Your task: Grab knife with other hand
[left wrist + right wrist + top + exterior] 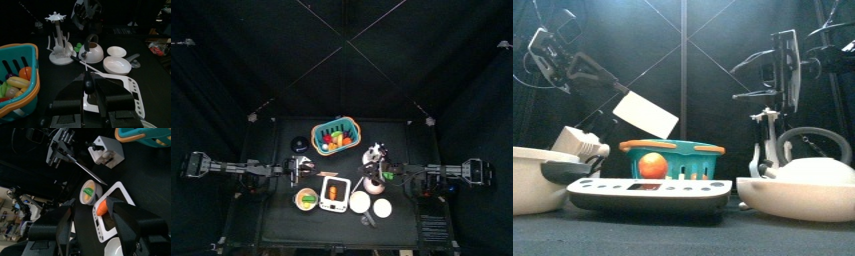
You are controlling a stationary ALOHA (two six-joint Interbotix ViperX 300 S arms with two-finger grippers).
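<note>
while the left hand [90, 92] is clamped on the handle of the knife [645, 114], the broad blade hangs tilted in the air between the teal basket [673, 158] and white cooktop [647, 192]. the right hand [90, 215] is spread wide and empty, well apart. handover risk: if the left lets go before the right grips, the knife may drop onto the table [285, 225].
</note>
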